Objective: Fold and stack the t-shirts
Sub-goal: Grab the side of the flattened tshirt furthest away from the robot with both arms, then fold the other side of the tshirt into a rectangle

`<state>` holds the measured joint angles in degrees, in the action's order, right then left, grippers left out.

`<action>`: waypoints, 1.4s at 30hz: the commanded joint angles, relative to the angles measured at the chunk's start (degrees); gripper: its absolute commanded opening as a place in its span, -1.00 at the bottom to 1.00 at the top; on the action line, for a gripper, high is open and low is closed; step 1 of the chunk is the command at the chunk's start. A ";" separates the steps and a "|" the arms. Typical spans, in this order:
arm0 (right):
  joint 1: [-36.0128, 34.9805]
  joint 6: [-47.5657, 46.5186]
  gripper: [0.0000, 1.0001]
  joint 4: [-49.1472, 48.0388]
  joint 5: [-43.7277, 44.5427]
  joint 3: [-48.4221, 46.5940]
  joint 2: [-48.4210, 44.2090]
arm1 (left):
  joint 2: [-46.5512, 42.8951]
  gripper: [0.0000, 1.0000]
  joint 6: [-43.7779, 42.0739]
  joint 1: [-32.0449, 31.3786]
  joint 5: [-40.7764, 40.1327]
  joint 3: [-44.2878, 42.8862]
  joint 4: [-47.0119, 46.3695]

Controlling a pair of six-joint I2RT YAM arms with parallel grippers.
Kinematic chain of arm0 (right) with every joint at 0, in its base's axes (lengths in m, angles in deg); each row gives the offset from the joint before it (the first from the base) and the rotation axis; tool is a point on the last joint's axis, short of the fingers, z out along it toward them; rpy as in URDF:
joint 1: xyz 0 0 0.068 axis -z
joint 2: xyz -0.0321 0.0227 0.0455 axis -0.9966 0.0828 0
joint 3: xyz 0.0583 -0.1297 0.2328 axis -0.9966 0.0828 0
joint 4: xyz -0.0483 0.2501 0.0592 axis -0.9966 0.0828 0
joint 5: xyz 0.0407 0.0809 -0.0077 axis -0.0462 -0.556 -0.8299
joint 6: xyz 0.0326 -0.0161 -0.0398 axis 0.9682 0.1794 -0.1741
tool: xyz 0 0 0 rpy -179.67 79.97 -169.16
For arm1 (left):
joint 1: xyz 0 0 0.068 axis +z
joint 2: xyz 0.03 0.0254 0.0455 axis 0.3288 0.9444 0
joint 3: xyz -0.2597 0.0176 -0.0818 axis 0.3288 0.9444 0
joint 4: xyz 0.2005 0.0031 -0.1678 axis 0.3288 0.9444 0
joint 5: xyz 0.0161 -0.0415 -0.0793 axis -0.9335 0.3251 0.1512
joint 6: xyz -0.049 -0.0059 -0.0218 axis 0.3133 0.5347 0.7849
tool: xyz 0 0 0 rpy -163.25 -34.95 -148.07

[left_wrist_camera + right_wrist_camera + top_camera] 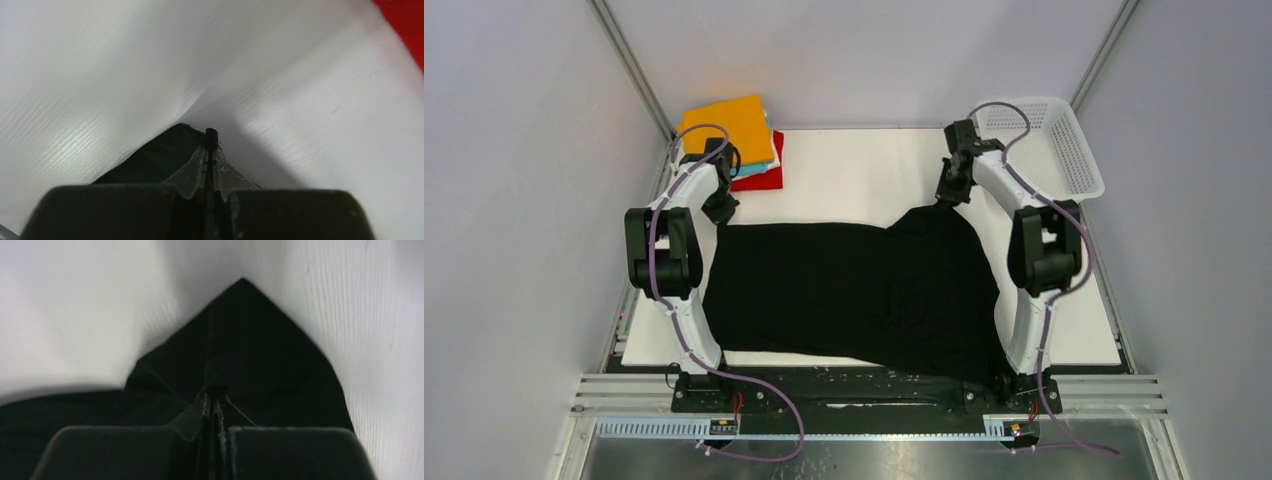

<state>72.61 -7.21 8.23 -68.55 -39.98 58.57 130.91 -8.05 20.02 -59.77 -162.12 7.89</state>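
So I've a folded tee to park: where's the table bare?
Bare white tabletop lies beyond the large black t-shirt, between the orange-topped folded stack and white mesh basket. The middle is crowded: left gripper and right gripper pinch the shirt.

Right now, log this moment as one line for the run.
left gripper: shut on black shirt, far-left corner | right gripper: shut on black shirt, far-right corner | folded stack: far left | basket: far right

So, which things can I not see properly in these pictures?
Top external: the teal t-shirt and red t-shirt show only edges; the orange t-shirt and left arm cover the rest.
Top external: the black t-shirt's near hem is lost against the dark base rail.
Left wrist: the left end effector hides how much cloth it pinches.
Right wrist: the same for the right end effector.
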 commanded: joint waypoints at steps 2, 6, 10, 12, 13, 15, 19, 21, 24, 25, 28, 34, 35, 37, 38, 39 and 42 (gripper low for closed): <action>-0.07 2.47 -1.00 -8.81 -4.86 18.98 -16.41 | -6.00 -1.00 -0.25 0.55 -0.55 4.48 -2.56; -1.02 3.73 -1.00 -9.57 -5.86 30.53 -26.09 | -9.12 -1.00 -0.33 0.81 -0.35 8.75 -4.06; -2.09 6.24 -1.00 -9.07 -6.03 40.30 -37.04 | -12.78 -1.00 -0.59 1.90 0.21 12.34 -5.65; -2.69 6.95 -1.00 -6.98 -5.36 43.77 -42.19 | -14.27 -1.00 -0.65 2.80 1.06 13.66 -6.22; -3.36 7.46 -1.00 -5.89 -4.40 45.86 -44.96 | -14.96 -1.00 -0.73 3.13 1.56 14.31 -6.73; -4.52 8.64 -1.00 -3.90 -4.17 48.65 -50.25 | -16.11 -1.00 -1.14 3.71 2.75 15.39 -7.57; -7.27 10.95 -1.00 -0.38 -4.96 53.40 -59.48 | -17.08 -1.00 -1.63 3.90 4.21 16.61 -8.21; -8.42 12.08 -1.00 2.18 -4.98 54.80 -63.00 | -17.32 -1.00 -1.75 4.01 4.64 17.19 -8.35; -10.02 14.18 -1.00 4.53 -5.90 56.77 -68.15 | -18.41 -1.00 -1.68 4.08 5.09 18.59 -8.46; -10.60 14.65 -1.00 5.19 -6.12 57.12 -69.41 | -18.89 -1.00 -1.66 4.15 5.10 19.08 -8.56; -12.05 16.61 -0.99 7.50 -6.32 57.64 -72.41 | -20.53 -1.00 -1.64 4.16 5.02 20.63 -8.87; -15.92 25.09 -0.97 8.39 -5.78 64.28 -79.84 | -23.61 -1.00 -0.26 4.15 4.16 25.12 -8.96; -16.83 27.04 -0.97 7.17 -6.31 66.65 -81.27 | -24.07 -1.00 0.24 4.18 3.58 26.57 -9.01; -19.40 30.67 -0.96 2.72 -8.55 71.65 -83.64 | -25.00 -1.00 1.23 4.29 2.02 28.09 -8.89; -20.82 31.98 -0.95 0.05 -10.12 74.00 -84.43 | -25.38 -1.00 1.66 4.47 1.34 28.67 -8.82; -22.89 33.06 -0.88 -2.01 -11.51 75.68 -84.76 | -25.68 -1.00 1.97 4.72 0.94 29.00 -8.79; -26.64 33.49 -0.76 -0.68 -11.31 78.00 -83.64 | -25.35 -1.00 2.51 5.69 0.51 28.96 -7.92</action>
<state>50.07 21.44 10.04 -77.29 36.01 -25.84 107.44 -7.31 24.30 -56.36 -133.14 0.39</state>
